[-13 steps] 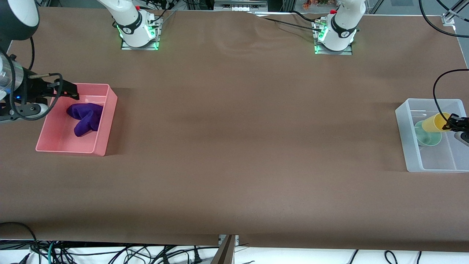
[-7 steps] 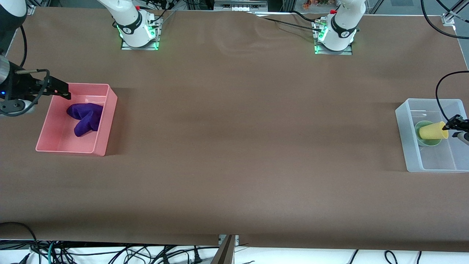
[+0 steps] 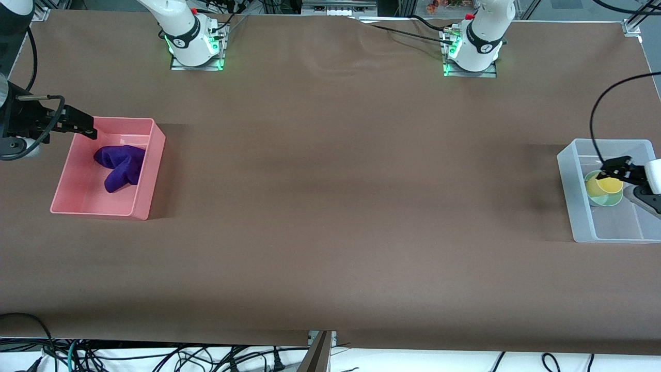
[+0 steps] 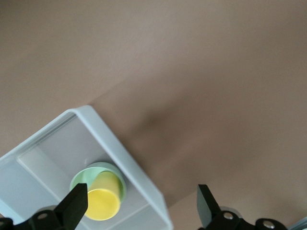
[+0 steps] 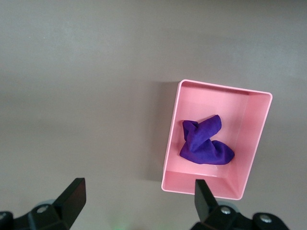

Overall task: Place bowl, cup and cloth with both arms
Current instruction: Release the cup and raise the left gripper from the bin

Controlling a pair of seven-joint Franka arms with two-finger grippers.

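Note:
The yellow cup [image 3: 609, 186] sits inside the mint-green bowl [image 3: 613, 199] in a clear plastic bin [image 3: 566, 170] at the left arm's end of the table. My left gripper [image 3: 609, 169] hangs open and empty over them. In the left wrist view the cup [image 4: 103, 201] and bowl [image 4: 82, 177] show beside one finger [image 4: 73, 205]; my left gripper [image 4: 139, 208] is open. The purple cloth [image 3: 120, 164] lies crumpled in a pink bin [image 3: 153, 165] at the right arm's end. My right gripper [image 3: 89, 129] is open and empty over that bin's corner. The right wrist view shows the cloth [image 5: 205, 144] and my right gripper [image 5: 138, 199] well above it.
The clear bin's rim [image 4: 120, 153] and the pink bin's wall [image 5: 201, 184] stand up from the brown table. The two arm bases [image 3: 195, 44] [image 3: 472, 49] stand along the table edge farthest from the front camera. Cables hang near the front edge.
My left gripper let go of the tilted cup, which settled into the bowl, then moved over it. My right gripper barely moved, staying over the pink bin's corner.

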